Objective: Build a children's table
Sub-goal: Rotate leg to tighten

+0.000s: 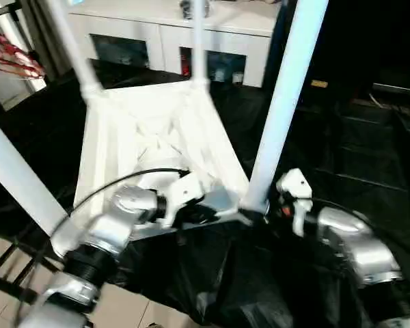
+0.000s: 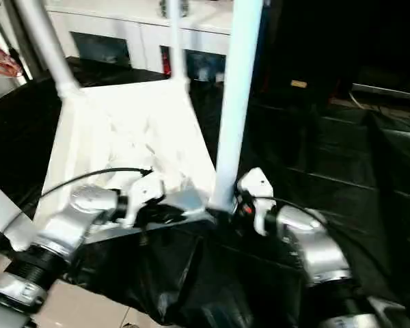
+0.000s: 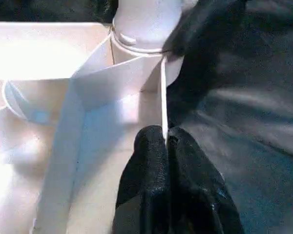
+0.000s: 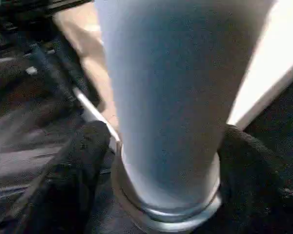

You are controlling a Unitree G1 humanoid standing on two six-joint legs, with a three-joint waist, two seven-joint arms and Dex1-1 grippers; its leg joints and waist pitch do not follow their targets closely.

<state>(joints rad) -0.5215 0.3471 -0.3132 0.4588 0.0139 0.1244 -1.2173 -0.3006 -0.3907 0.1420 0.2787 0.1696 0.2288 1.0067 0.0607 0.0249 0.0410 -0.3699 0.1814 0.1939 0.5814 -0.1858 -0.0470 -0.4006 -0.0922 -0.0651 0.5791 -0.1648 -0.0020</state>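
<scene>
Table (image 1: 150,147) lay upturned: light, stiff, slick plastic. Left gripper (image 3: 166,141) pinched its near rim shut; right gripper (image 4: 161,161) stood wide around the near-right leg (image 1: 280,116), best held low.

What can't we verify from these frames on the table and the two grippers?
- Leg tops: cut off by the upper edge in both eye views.
- Right gripper: whether its fingers press the leg or just flank it; close-up blur in the right wrist view.
- Table top's near rim: hidden by the left gripper and forearm in the eye views.
</scene>
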